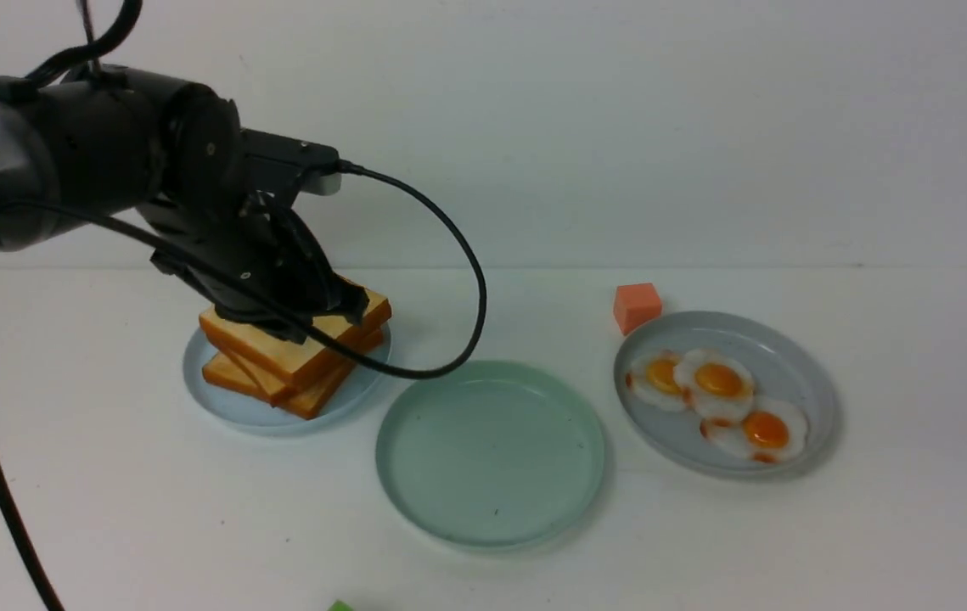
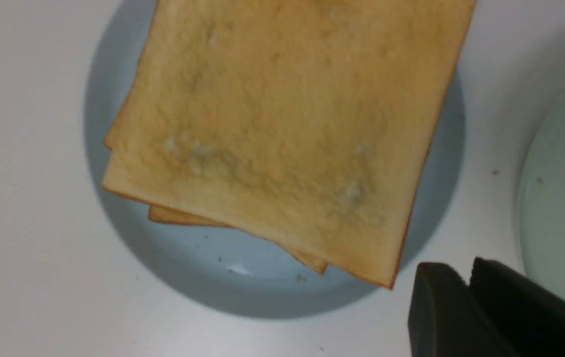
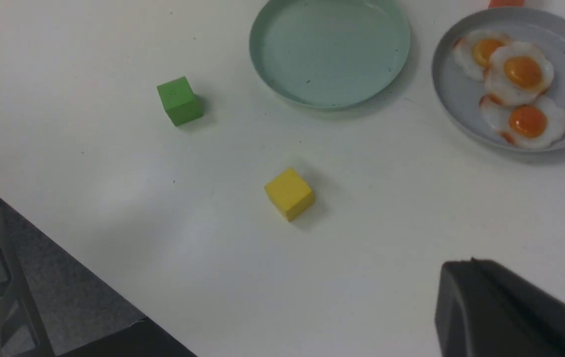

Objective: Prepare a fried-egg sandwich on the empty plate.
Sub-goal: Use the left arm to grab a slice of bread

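Shows, nearest the robot, a green cube (image 1: 339, 606) clipped at the front view's lower edge; next, at table centre, the empty plate (image 1: 491, 450), mint green, bare of food. Places the toast stack (image 1: 296, 356) at ten o'clock from that plate, on a pale blue-grey plate (image 1: 228, 407), slices fanned askew; square, so no long axis to favour. Places three fried eggs (image 1: 716, 382), overlapping, at two o'clock on a second grey plate (image 1: 789, 348), with an orange cube (image 1: 637, 307) just beyond its far rim. Sets the left gripper (image 1: 354, 304) over the stack's near right corner, gripping nothing; jaws close together in the left wrist view, fully clenched or slightly parted not discernible. Puts the empty plate at roughly five o'clock from that gripper, near; left arm judged the nearer for the first slice. Right gripper (image 3: 470, 270) clenched, empty, absent from the front view. Reveals only in the right wrist view a yellow cube (image 3: 289, 193); only in the left wrist view the top slice (image 2: 282, 124) with its pale, blotched face, lower slices peeking out beneath.
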You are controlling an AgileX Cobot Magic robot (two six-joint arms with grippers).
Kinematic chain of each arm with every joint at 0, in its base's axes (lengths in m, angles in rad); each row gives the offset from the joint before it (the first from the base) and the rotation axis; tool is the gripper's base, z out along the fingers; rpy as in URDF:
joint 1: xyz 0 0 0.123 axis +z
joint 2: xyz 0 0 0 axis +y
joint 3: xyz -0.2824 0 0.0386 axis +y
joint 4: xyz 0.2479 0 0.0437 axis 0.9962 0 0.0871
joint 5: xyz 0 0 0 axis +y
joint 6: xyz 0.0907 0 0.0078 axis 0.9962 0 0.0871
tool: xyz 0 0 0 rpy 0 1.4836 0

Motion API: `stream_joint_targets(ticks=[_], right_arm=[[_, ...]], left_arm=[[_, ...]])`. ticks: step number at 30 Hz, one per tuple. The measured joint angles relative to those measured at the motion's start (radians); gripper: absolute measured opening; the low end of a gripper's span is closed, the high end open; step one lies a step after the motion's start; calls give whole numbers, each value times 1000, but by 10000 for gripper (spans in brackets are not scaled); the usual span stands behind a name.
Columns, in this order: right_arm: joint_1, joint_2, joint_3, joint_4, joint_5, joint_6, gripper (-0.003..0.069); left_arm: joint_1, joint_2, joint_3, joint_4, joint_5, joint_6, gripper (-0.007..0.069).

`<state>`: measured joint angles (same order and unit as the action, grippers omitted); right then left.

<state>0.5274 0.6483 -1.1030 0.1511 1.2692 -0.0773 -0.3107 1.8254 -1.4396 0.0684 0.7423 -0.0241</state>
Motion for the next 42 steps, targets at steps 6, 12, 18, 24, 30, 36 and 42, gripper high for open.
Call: stream_joint_targets(ticks=[6,12,18,24,30,36,42], right_arm=[[0,0,0,-1,0,-2,-10],[0,0,0,-1,0,-3,-10],[0,0,-1,-1,0,-3,-8],[0,0,-1,-1,0,-3,-4],[0,0,-1,-1,0,-3,0],[0,0,-1,-1,0,-3,3],[0,0,-1,-1,0,-3,6]], left_arm=[[0,57,-2,5,-36,55,353],[0,91,-2,15,-71,70,410],[0,130,-4,44,-82,72,384],[0,130,-5,77,-80,73,239],[-1,130,-5,80,-80,74,50],[-1,130,-5,80,-83,74,-13],[-1,130,-5,80,-83,74,41]])
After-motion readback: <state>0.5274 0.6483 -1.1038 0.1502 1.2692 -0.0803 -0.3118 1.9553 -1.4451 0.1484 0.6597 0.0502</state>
